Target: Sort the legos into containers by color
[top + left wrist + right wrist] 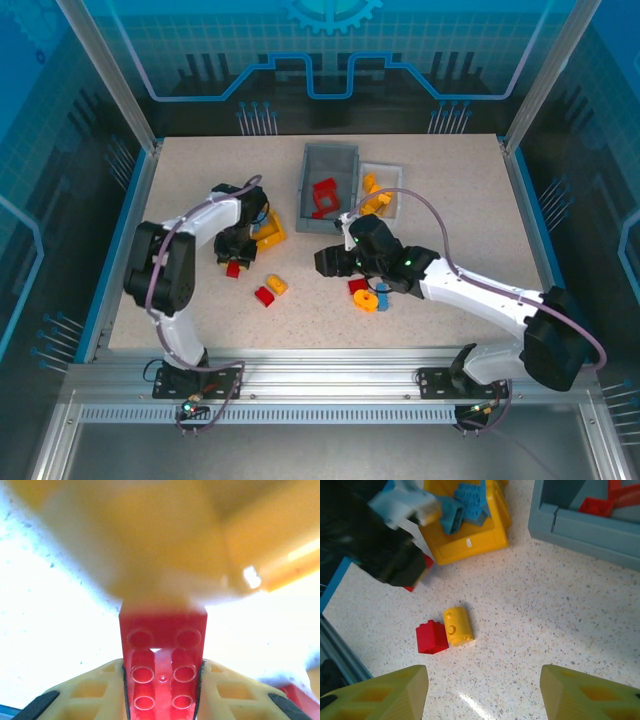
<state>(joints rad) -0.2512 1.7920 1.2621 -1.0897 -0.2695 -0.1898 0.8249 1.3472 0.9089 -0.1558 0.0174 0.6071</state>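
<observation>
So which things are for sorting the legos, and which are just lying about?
For the job:
- red lego in the left tool
- loose red lego
- loose yellow lego
- yellow bin
- grey bin
- white bin

Just there:
- table
- metal rail
- blue back wall

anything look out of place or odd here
Nothing damaged. One oddity: the left gripper clamps a red brick beside the yellow bin, which holds blue bricks; other red pieces sit in the grey bin.
</observation>
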